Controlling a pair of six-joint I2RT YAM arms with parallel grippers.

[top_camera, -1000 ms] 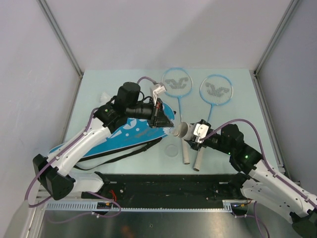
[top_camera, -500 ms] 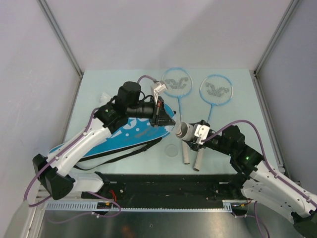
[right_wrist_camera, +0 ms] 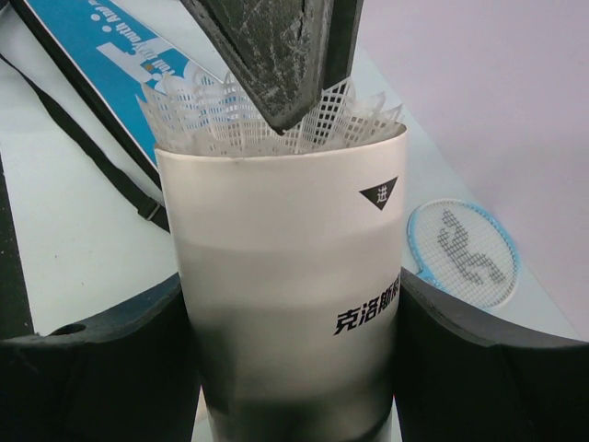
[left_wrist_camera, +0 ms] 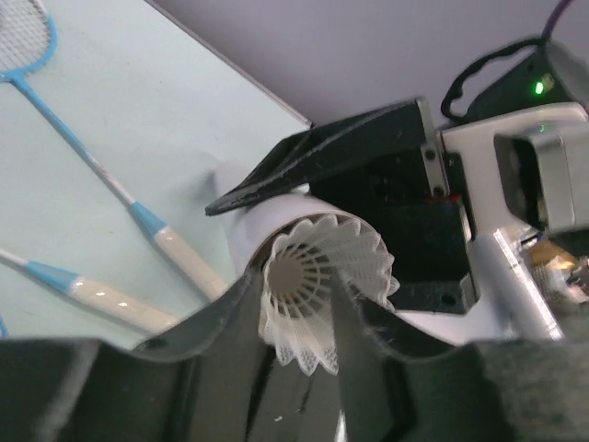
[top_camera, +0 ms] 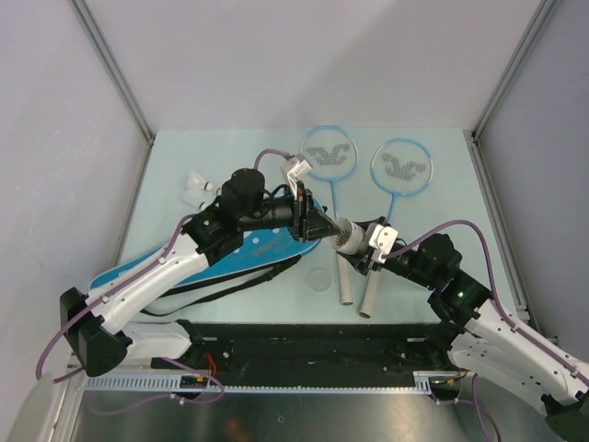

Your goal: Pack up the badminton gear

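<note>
My right gripper (top_camera: 362, 249) (right_wrist_camera: 290, 299) is shut on the long white tube (top_camera: 348, 238) (right_wrist_camera: 285, 267), holding it above the table with its mouth toward the left arm. A white shuttlecock (left_wrist_camera: 317, 267) (right_wrist_camera: 207, 120) sits in that mouth, its skirt sticking out. My left gripper (top_camera: 324, 227) (left_wrist_camera: 296, 287) is at the mouth, its jaws slightly parted and lying along both sides of the skirt. Two light-blue rackets (top_camera: 329, 152) (top_camera: 401, 166) lie at the back, handles toward me. The blue bag (top_camera: 230, 258) lies at the left under the left arm.
Two loose shuttlecocks (top_camera: 195, 189) rest at the back left of the table. A clear round lid (top_camera: 319, 279) lies beside the racket handles (top_camera: 345, 285). The bag's black strap (top_camera: 239, 281) trails along its near side. Grey walls close in both sides.
The left arm has swung right with the shuttlecock, uncovering the loose shuttlecocks at the back left. The right arm has brought the tube up to meet it, and the shuttlecock now sits in its mouth.
</note>
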